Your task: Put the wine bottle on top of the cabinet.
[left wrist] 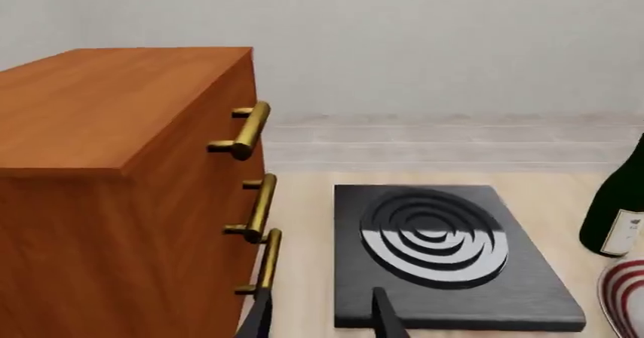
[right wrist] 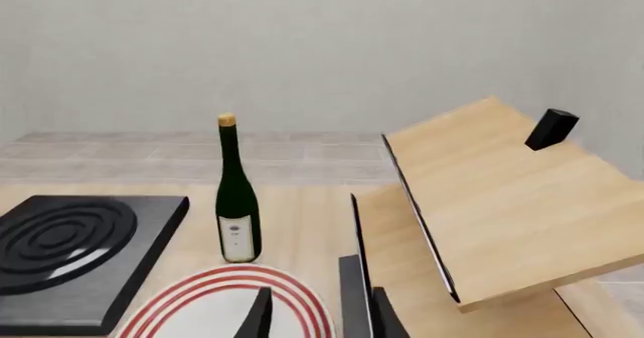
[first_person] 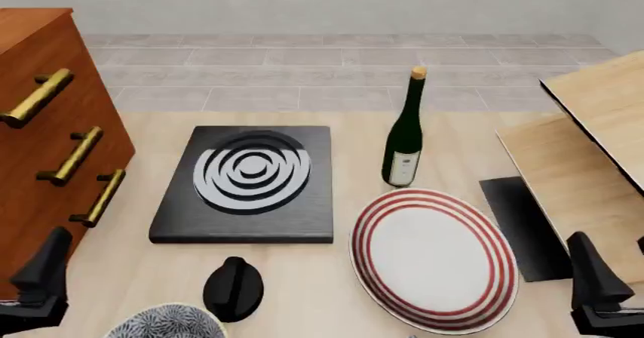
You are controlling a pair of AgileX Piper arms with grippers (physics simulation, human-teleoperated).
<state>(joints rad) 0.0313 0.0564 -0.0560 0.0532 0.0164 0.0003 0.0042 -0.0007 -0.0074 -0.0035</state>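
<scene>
You are working in a simulated kitchen-style setting laid out on a light wooden table (first_person: 332, 293) against a plain pale wall and a tiled floor. The evidence is a black single-ring hob (first_person: 249, 183), a red-striped plate (first_person: 435, 256), a wine bottle (first_person: 405, 134), and a patterned bowl (first_person: 166, 324) at the near edge. A reddish-brown cabinet (first_person: 41, 138) with brass handles stands at the left, pale wooden boards (first_person: 593, 149) at the right.
</scene>
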